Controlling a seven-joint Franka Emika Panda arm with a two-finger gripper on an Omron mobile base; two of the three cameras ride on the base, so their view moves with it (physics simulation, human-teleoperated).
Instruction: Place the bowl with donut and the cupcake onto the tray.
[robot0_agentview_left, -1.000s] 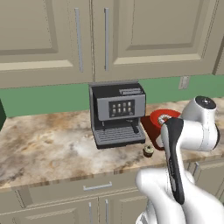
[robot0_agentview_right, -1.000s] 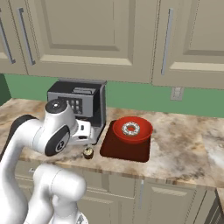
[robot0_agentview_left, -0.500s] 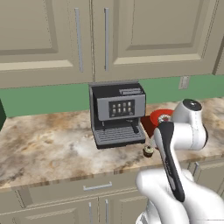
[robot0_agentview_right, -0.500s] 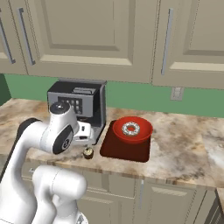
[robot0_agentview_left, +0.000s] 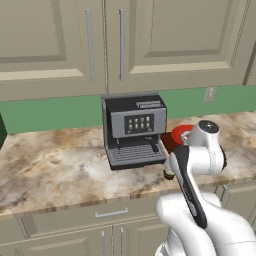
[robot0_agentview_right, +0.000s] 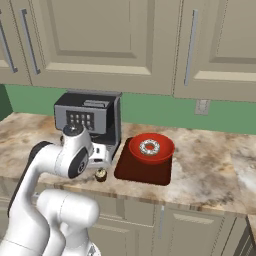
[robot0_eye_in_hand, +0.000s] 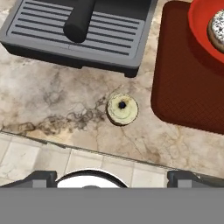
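– Why is the bowl (robot0_agentview_right: 151, 148) already counted as placed?

– It sits on the tray (robot0_agentview_right: 142, 172) with the donut (robot0_agentview_right: 149, 147) inside it, at the tray's back end, so that half looks done. The cupcake (robot0_eye_in_hand: 122, 108) is what remains: it stands alone on the worktop (robot0_eye_in_hand: 57, 105) near the front edge, just beside the tray's left side and in front of the coffee machine (robot0_agentview_right: 88, 117).

– And the gripper (robot0_eye_in_hand: 111, 177)?

– It hangs above the cupcake, looking nearly straight down on it. The jaws are spread wide and hold nothing, probably lined up for a descent.

– Any risk?

– The machine's drip tray (robot0_eye_in_hand: 78, 35) is close; a sideways approach could clip it.
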